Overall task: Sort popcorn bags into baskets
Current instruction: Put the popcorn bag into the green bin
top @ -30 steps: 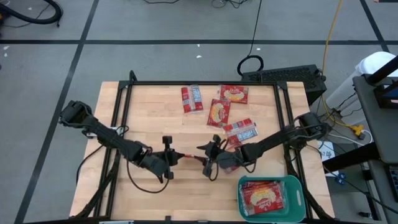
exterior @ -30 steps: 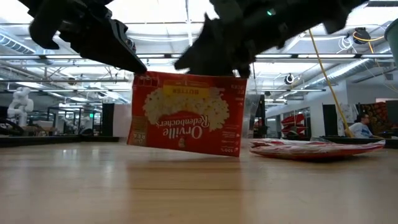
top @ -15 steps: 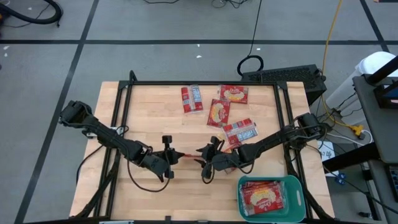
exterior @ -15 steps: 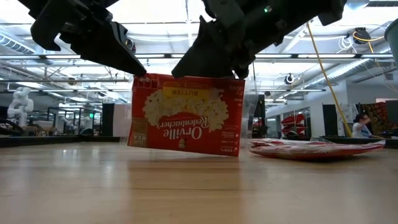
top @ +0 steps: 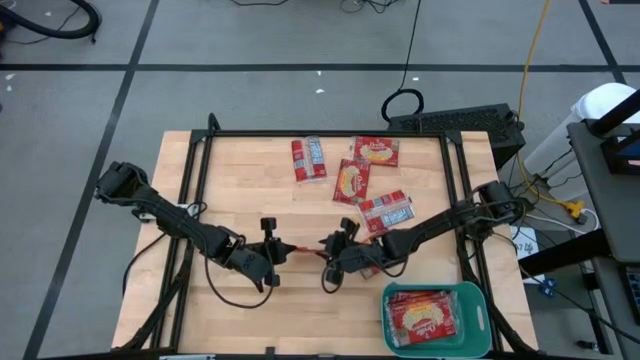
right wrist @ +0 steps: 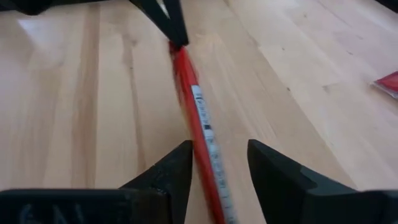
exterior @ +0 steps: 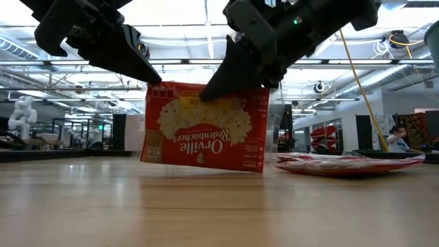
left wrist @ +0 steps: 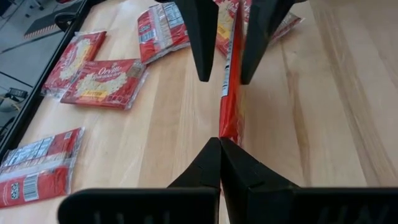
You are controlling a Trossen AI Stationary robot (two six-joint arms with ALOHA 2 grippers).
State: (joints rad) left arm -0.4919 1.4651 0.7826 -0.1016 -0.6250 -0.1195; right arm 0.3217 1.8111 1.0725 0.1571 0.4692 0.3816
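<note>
Pale wooden tabletop (top: pixel 240 180) carries a handover: the left gripper (left wrist: pixel 219 142) is clamped on one corner of an upright flat red popcorn packet (exterior: pixel 206 127), while the right gripper (right wrist: pixel 214 158) straddles its top edge, fingers apart, needing to close before the left lets go

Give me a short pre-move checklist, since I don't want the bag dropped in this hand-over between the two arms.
1. Left gripper shut on the held popcorn bag at its top corner: ok.
2. Bag hangs upright, clear of the table: ok in the low view.
3. Right gripper has a finger on each side of the bag's edge: ok.
4. Right gripper clamped on the bag: not ok; gaps show between its fingers and the bag in the right wrist view.
5. Basket has room: cannot tell for sure; several bags are already piled in it.
6. Path to the basket free of the loose bags: not ok, one lies under the right arm.
</note>
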